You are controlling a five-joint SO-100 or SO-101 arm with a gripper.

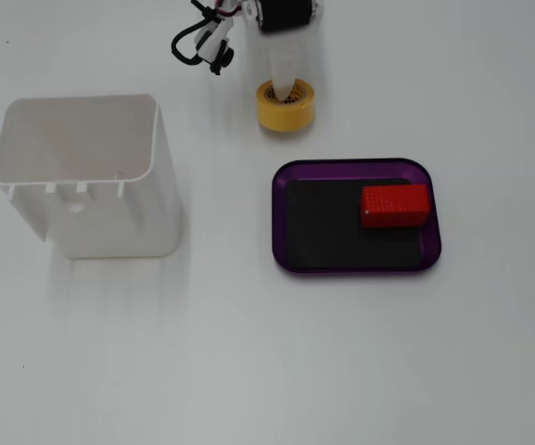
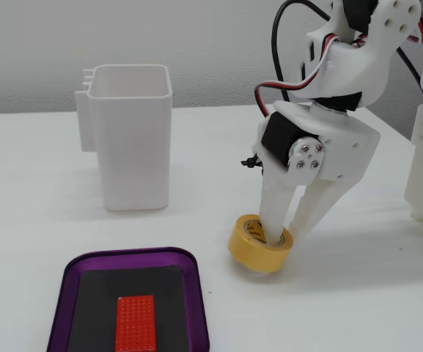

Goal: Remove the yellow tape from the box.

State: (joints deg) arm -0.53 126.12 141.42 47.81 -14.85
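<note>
Gripping the yellow tape point(image 2: 260, 244) with the tool point(image 2: 287, 231): one finger down inside the hollow core, the other against the outer wall, closed on the roll's side. Tape outside the box point(image 2: 68, 287), low over the white worktop point(image 2: 343, 308), tilted slightly; can't tell if touching. Seen from above, tape point(image 1: 284, 107) just beyond the far edge of the purple box point(image 1: 357, 167), apart from it. Red block point(image 1: 394, 205) lying inside the box on the black floor, right end. Tall white bin point(image 1: 86, 176) well off to the left, upright
</note>
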